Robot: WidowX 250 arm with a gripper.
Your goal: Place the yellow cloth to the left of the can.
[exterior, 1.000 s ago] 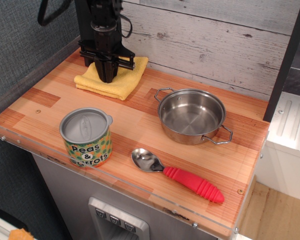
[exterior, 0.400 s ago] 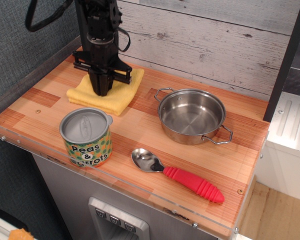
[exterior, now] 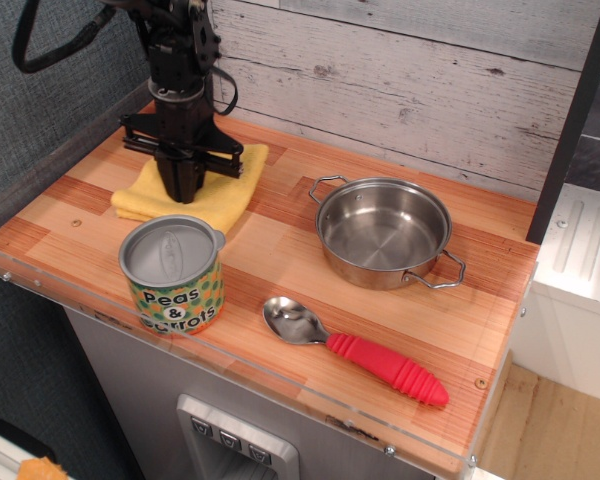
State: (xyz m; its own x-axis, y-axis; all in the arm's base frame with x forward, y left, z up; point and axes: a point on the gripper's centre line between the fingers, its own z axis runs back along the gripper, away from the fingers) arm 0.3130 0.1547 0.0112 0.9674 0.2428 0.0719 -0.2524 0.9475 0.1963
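The yellow cloth (exterior: 218,195) lies folded on the wooden counter, just behind the can. The can (exterior: 172,273) with a grey lid and "Peas & Carrots" label stands near the counter's front left edge. My black gripper (exterior: 182,190) points straight down onto the middle of the cloth, with its fingers drawn together and pressed into the fabric. The fingertips hide the part of the cloth under them.
A shiny steel pot (exterior: 384,232) with two handles stands right of centre. A spoon with a red handle (exterior: 355,350) lies near the front edge. A grey wall runs along the left side, a plank wall along the back.
My gripper has moved to the left and toward the front, dragging the yellow cloth with it closer to the can. The can, pot and spoon have not moved.
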